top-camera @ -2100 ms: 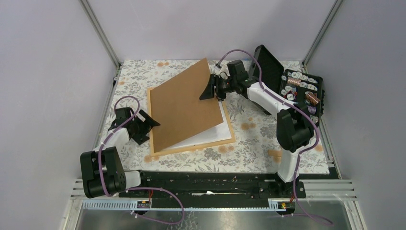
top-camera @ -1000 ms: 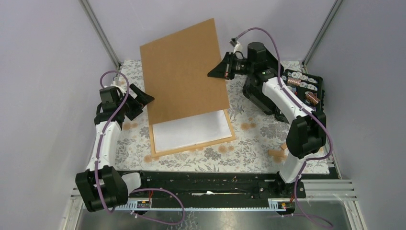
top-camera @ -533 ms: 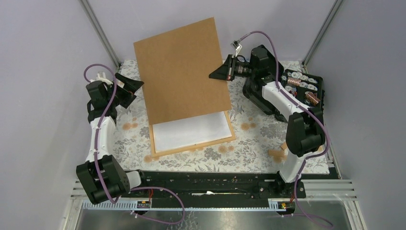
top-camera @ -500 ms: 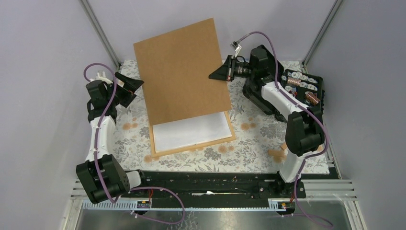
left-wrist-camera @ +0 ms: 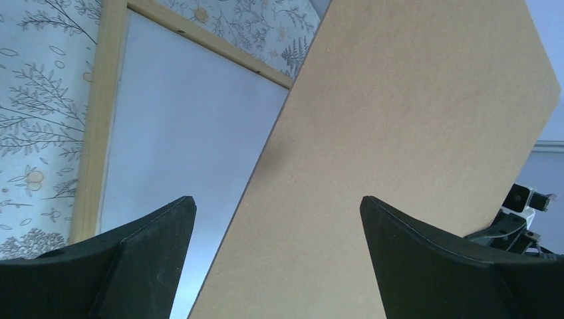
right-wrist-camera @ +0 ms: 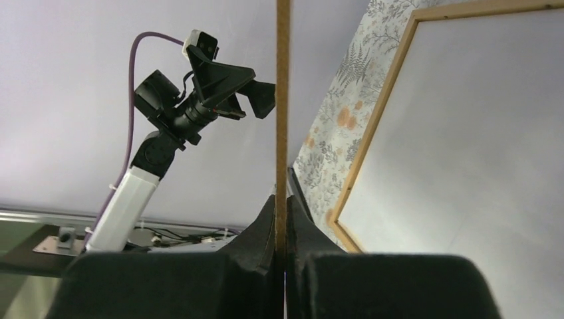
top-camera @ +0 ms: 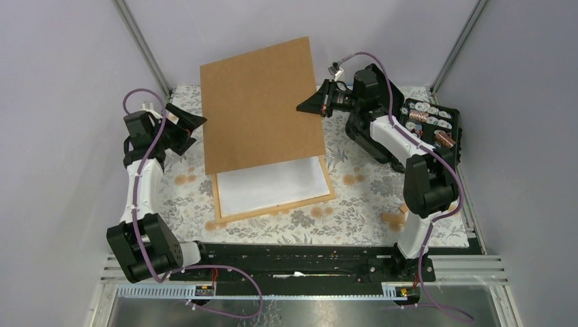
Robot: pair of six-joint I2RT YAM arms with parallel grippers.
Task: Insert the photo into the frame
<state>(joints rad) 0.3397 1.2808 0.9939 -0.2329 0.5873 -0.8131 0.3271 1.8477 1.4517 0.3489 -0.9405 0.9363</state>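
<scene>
Black left gripper [top-camera: 189, 125], left of the frame [top-camera: 275, 208], hangs off the table with fingers spread wide, gripping nothing. The frame lies flat. A white sheet [top-camera: 269, 185] lies inside it; whether this is the photo cannot be told. Over the frame's far half a brown backing board [top-camera: 262, 102] stands tilted, its right edge pinched by the right gripper [top-camera: 304, 107]. Right of the frame sits a black case [top-camera: 436, 129].

I can read no text, label, brand or number in any of my three views. The brown board [top-camera: 262, 109], the white sheet [top-camera: 269, 184] and the frame [top-camera: 276, 208] show plain surfaces. Anything printed in the black case [top-camera: 455, 129] at the far right is too small to tell.
</scene>
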